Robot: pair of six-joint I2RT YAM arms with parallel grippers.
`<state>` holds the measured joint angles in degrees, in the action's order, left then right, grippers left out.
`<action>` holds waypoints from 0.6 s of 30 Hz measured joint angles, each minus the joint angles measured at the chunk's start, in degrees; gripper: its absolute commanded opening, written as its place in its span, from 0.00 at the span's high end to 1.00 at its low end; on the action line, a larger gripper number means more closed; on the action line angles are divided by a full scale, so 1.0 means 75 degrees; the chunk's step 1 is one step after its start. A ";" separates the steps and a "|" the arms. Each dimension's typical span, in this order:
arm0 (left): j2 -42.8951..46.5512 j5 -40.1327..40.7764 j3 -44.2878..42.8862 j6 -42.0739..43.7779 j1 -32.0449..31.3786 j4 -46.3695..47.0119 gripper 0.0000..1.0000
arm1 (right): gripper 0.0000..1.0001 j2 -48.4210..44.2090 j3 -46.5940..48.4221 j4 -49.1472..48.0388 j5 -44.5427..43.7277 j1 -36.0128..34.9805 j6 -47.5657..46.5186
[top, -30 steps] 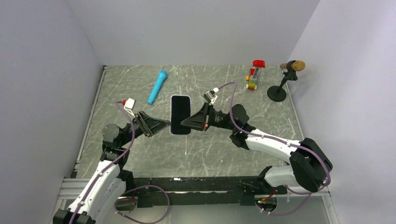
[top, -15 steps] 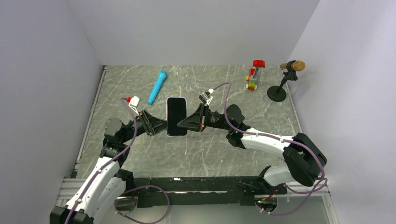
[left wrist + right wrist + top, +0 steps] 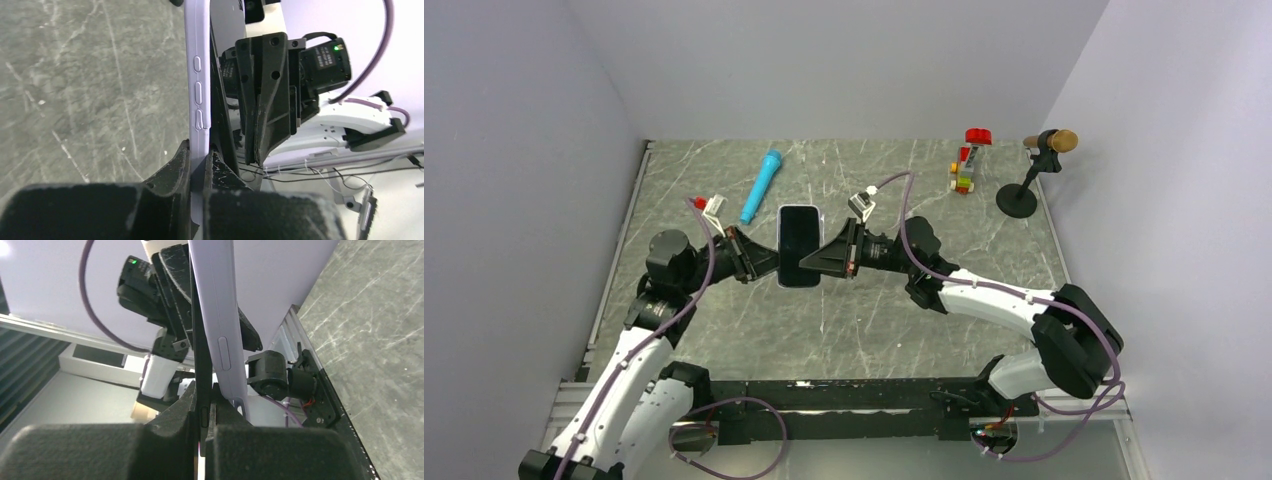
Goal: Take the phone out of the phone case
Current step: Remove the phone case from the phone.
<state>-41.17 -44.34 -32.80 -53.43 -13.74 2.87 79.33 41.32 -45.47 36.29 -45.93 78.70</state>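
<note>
Left wrist view first: the left pincer (image 3: pixel 199 152) is shut tight on the long edge of the phone case (image 3: pixel 198 90), a pale shell with three side buttons showing, turned on edge. Over to the right wrist camera, and the right pincer (image 3: pixel 203 392) is closed too, biting on the thin dark edge of the phone (image 3: pixel 799 245). The pale case runs just beside that edge rather than between the fingers, though at this close angle it's hard to be certain. From above, phone and case sit together between the two pincers, screen up, over the middle of the counter (image 3: pixel 864 320). At the left pincer's end the black slab seems to angle a little away from the shell.

Out from there, the counter is grey stone-patterned, veined with white streaks. Count the extras: one blue cylinder (image 3: pixel 761 187) lying just behind the phone, one small stack of coloured blocks (image 3: pixel 967 165) with a red cap at the back right, and one black stand (image 3: pixel 1034 170) with a brown head near the right corner. Two arms, two pincers, one phone, one case. Plain pale lilac walls (image 3: pixel 844 60) close in the counter on three sides.
</note>
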 measured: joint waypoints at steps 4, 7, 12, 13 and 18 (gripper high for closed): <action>0.0187 0.0653 -0.0420 0.0423 -0.0061 -0.1259 1.00 | 1.00 0.0058 0.0242 0.0527 0.0003 -0.0058 -0.0393; 0.0213 0.1102 -0.0667 0.0615 -0.0105 -0.2145 1.00 | 1.00 0.0061 0.0271 0.0903 -0.0003 -0.0093 -0.0659; -0.0023 0.2407 -0.1157 0.0743 -0.0044 -0.3383 1.00 | 1.00 0.0038 0.0271 0.1644 0.0029 -0.0105 -0.1119; -0.0093 0.2827 -0.1262 0.0761 0.0009 -0.3622 1.00 | 1.00 0.0017 0.0271 0.1801 0.0029 -0.0105 -0.1227; -0.0117 0.4380 -0.1577 0.0737 0.0105 -0.4482 1.00 | 1.00 -0.0201 0.0274 0.2413 0.0020 -0.0105 -0.1597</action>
<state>-42.04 -11.49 -44.62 -47.90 -12.95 -30.74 77.82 43.38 -27.38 36.45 -46.72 66.72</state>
